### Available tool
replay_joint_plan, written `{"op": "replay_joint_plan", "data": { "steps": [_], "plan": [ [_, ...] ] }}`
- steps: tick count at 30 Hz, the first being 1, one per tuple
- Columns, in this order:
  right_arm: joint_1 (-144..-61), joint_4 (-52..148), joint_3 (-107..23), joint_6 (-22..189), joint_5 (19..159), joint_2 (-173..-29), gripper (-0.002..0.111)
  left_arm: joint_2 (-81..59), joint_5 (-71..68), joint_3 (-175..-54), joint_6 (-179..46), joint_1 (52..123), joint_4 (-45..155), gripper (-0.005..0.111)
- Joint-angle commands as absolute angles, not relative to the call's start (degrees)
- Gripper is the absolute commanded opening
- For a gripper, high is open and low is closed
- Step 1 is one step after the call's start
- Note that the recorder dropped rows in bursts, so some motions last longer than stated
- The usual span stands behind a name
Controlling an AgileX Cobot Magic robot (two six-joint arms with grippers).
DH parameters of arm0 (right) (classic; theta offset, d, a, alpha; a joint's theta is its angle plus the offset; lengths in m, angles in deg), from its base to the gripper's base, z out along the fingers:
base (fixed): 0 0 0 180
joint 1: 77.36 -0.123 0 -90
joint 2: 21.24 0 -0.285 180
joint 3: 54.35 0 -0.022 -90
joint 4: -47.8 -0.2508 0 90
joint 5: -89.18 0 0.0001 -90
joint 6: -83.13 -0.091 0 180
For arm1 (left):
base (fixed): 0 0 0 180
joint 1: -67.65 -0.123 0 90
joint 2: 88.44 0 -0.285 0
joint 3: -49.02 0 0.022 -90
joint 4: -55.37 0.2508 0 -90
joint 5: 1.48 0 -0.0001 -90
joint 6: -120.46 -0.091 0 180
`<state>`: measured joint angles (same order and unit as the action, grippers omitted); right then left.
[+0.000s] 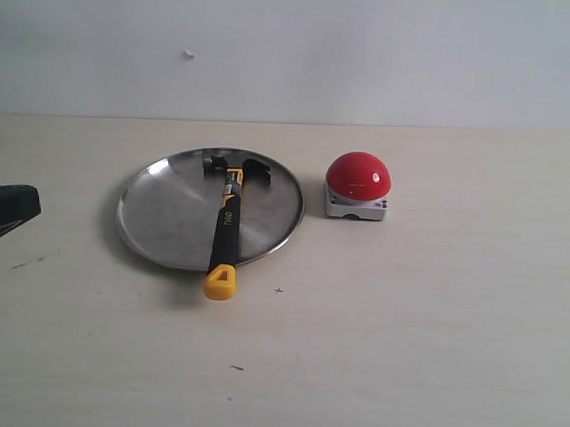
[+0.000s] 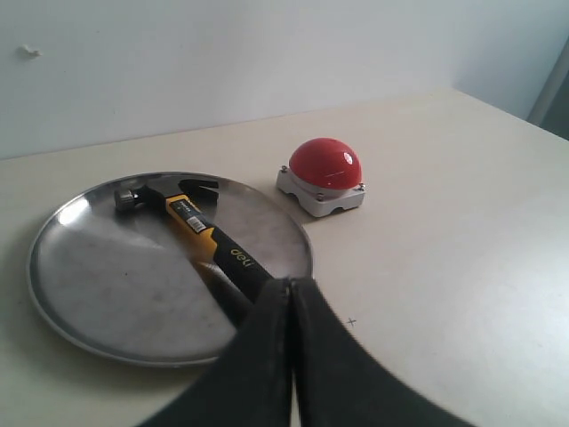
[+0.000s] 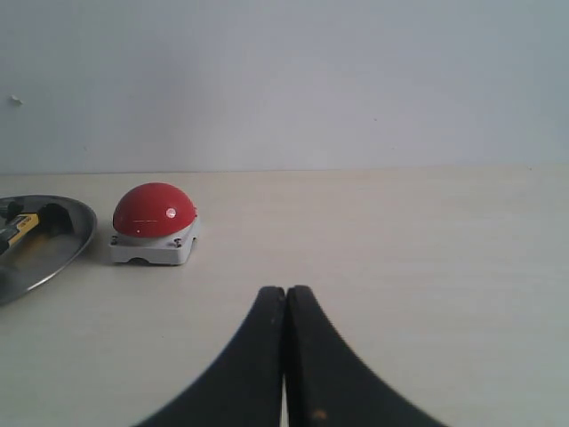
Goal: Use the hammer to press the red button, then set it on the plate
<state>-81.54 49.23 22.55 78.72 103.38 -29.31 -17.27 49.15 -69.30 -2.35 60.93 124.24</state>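
On the pale table [image 1: 403, 325], seen from the exterior view, the plate [image 1: 166, 212] lies left of centre. The hammer [image 1: 227, 220] rests across it. Its dark head is at the far side of the plate, and the black handle runs toward the near side. The yellow end sticks out past the near rim, over the table. The button [image 1: 359, 174] sits on its grey base just right of the plate, close to the rim but not touching it. The left gripper [image 1: 23, 203] shows only as a dark tip at the left edge, well apart from the plate. This view does not show how its jaws stand. The right gripper is out of sight here. A plain wall [image 1: 370, 55] stands behind the table.

From the left wrist view, the left gripper [image 2: 291, 298] has its two black fingers pressed together with nothing between them. Beyond the fingertips lie the plate [image 2: 89, 276] and the hammer [image 2: 200, 233], whose near handle end is hidden behind the fingers. The button [image 2: 324, 163] stands farther off, beside the plate's rim.

From the right wrist view, the right gripper [image 3: 285, 302] is likewise fully closed and empty above bare table. The button [image 3: 153, 211] is ahead of it. Only an edge of the plate [image 3: 67, 236] shows to the left of that, with a small part of the hammer [image 3: 22, 227] on it.
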Motion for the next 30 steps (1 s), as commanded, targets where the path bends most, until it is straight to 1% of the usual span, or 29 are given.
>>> {"op": "replay_joint_plan", "data": {
  "steps": [1,6,12,18,23,30],
  "plan": [
    [-81.22,49.17,22.86,78.55,102.96,-29.03,0.0,-17.95,49.3,-68.95,-2.42,60.72,124.1,0.0],
    [-81.22,49.17,22.86,78.55,102.85,-29.03,0.0,-21.83,49.3,-68.95,-2.42,60.72,124.1,0.0],
    [-81.22,49.17,22.86,78.55,102.85,-29.03,0.0,-35.39,45.92,-69.08,-6.39,60.72,124.25,0.0],
    [-81.22,49.17,22.86,78.55,102.85,-29.03,0.0,-46.01,40.22,-68.94,8.92,60.61,126.29,0.0],
    [-81.22,49.17,22.86,78.55,102.85,-29.03,0.0,-48.57,32.26,-68.94,18.82,60.61,126.29,0.0],
    [-81.22,49.17,22.86,78.55,102.85,-29.03,0.0,-48.57,32.66,-68.94,18.99,60.61,126.56,0.0]
  ]
}}
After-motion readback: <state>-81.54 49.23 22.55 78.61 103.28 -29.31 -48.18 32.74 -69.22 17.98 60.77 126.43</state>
